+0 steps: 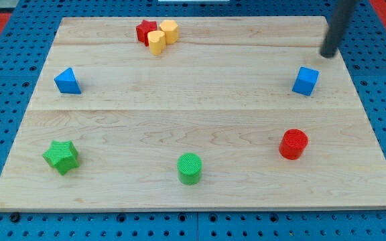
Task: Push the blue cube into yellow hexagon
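The blue cube [305, 81] sits near the view's right edge of the wooden board, in its upper half. The yellow hexagon [169, 31] stands at the view's top, left of centre, touching a second yellow block [156, 41] and a red star [146, 31]. My tip [328, 54] is at the view's upper right, just above and to the right of the blue cube, a small gap apart from it.
A blue triangular block [67, 81] lies at the view's left. A green star [61, 156] is at the lower left, a green cylinder [189, 168] at the bottom centre, a red cylinder [293, 144] at the lower right. The board [200, 114] rests on blue pegboard.
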